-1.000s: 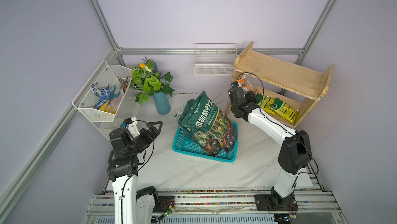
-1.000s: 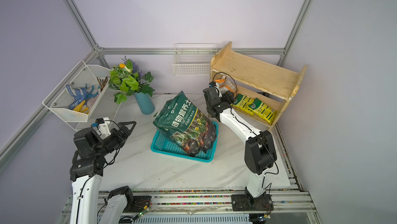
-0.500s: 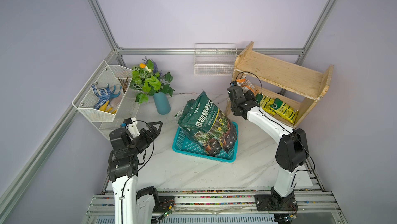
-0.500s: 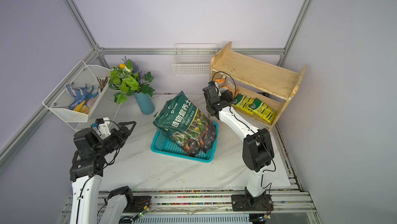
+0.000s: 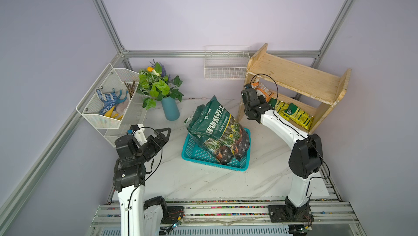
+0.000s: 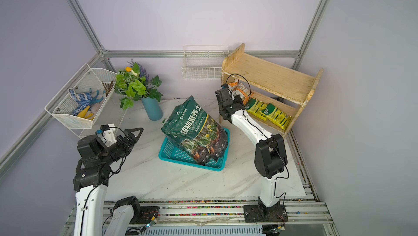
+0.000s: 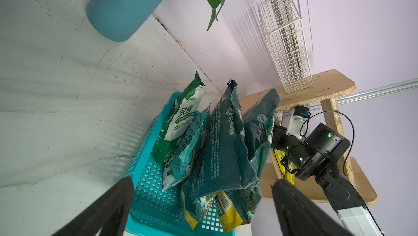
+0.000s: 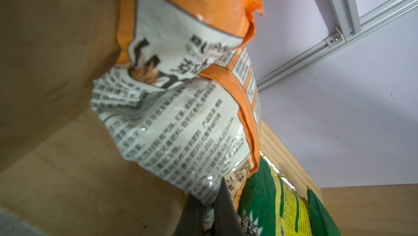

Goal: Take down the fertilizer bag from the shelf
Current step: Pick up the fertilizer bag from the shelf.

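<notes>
right gripper (image 8: 209, 203): clenched on a crumpled edge of the orange-and-white fertilizer bag (image 8: 176, 115) — likely a pinch for dragging it out | bag: shelf (image 5: 294, 78) lower tier, beside yellow-green packets (image 5: 291, 112) | left gripper (image 5: 159, 136): spread wide, empty — well apart, out of the way

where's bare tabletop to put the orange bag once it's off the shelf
Widest bare marble lies between the teal basket and the front rail. Another patch lies between basket and right arm. Crowded: the basket, packed with bags, and the lower tier of the shelf.
</notes>
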